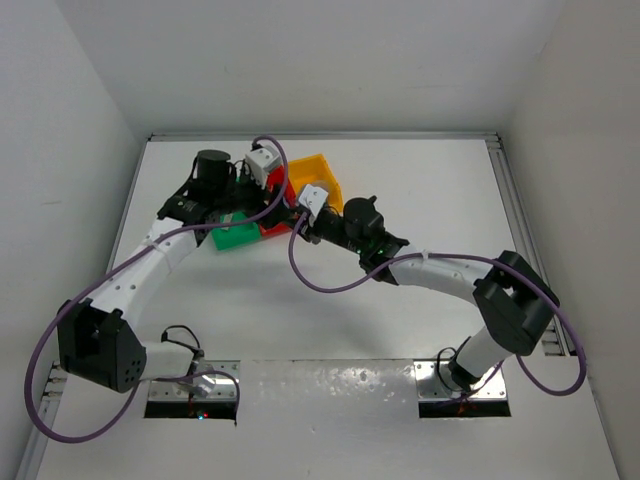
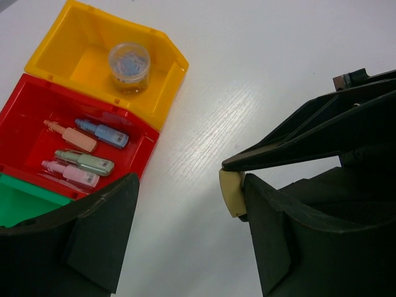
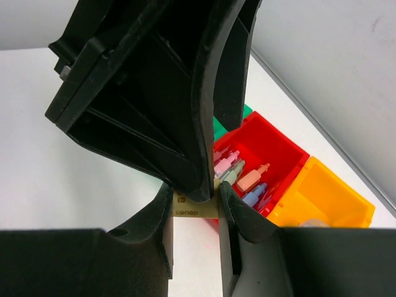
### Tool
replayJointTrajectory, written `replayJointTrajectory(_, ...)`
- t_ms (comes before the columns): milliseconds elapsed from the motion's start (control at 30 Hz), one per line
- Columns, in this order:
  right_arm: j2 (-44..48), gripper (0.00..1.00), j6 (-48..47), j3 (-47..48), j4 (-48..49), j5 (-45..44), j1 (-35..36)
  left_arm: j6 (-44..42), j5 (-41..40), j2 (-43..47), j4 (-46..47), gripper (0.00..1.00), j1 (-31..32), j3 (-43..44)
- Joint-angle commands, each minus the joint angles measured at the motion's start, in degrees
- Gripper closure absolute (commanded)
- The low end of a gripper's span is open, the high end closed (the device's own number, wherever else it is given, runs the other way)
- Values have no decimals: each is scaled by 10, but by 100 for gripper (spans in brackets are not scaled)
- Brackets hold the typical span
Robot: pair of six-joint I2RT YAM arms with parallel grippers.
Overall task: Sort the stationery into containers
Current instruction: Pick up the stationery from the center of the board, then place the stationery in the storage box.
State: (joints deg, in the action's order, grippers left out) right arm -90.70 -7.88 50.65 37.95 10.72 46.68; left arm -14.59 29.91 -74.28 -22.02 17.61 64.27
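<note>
My right gripper (image 3: 195,204) is shut on the tan block (image 3: 197,211), holding it above the table beside the bins. My left gripper (image 2: 189,185) is open wide; its right finger (image 2: 272,235) touches the tan block (image 2: 230,192) and its left finger stands far off. The three joined bins show in the left wrist view: yellow (image 2: 167,68), red (image 2: 18,111), green (image 2: 18,207). The red bin holds orange (image 2: 71,136), blue (image 2: 102,133), pale green (image 2: 85,162) and pink (image 2: 69,173) oblong pieces. The yellow bin holds a clear round jar (image 2: 129,65). Both grippers (image 1: 283,195) (image 1: 300,222) meet over the bins in the top view.
The bins (image 1: 318,172) sit at the table's far middle, mostly covered by both wrists. Purple cables loop over each arm. White walls close in the table on the left, back and right. A metal rail (image 1: 520,210) runs along the right edge.
</note>
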Motion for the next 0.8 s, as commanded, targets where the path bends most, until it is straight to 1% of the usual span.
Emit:
replayJointTrajectory(0, 2, 100, -8, 23, 47, -3, 9, 3, -2, 14, 16, 35, 19, -16)
replayJointTrajectory(67, 2, 100, -9, 23, 48, -3, 11, 18, 1, 9, 28, 37, 19, -19)
replayJointTrajectory(100, 3, 100, -10, 23, 49, -3, 12, 20, 4, 7, 29, 41, 19, -20)
replayJointTrajectory(133, 3, 100, -9, 23, 50, -4, 13, 20, 13, 5, 31, 42, 20, -20)
replayJointTrajectory(167, 7, 100, -9, 22, 51, -6, 14, 23, 25, 5, 30, 47, 18, -20)
replayJointTrajectory(200, 7, 100, -7, 20, 53, -8, 14, 23, 25, 4, 29, 48, 18, -21)
replayJointTrajectory(267, 9, 100, -5, 19, 67, -13, 14, 24, 59, 2, 25, 50, 18, -27)
replayJointTrajectory(367, 7, 100, -6, 16, 90, -25, 15, 34, 104, -2, 29, 55, 13, -31)
replayJointTrajectory(400, 7, 100, -6, 15, 94, -28, 14, 37, 129, -2, 31, 60, 9, -30)
replayJointTrajectory(567, 7, 100, -1, 15, 109, -27, 14, 50, 181, -10, 29, 73, -12, -20)
replayJointTrajectory(600, 9, 100, -1, 15, 112, -26, 14, 48, 186, -11, 25, 78, -17, -19)
replayJointTrajectory(633, 10, 100, -2, 15, 113, -27, 14, 46, 196, -12, 16, 78, -20, -15)
replayJointTrajectory(700, 12, 100, -2, 15, 115, -29, 14, 34, 223, -14, 2, 65, -30, -10)
replayJointTrajectory(767, 14, 100, -6, 13, 116, -29, 15, 14, 235, -17, -24, 54, -39, 2)
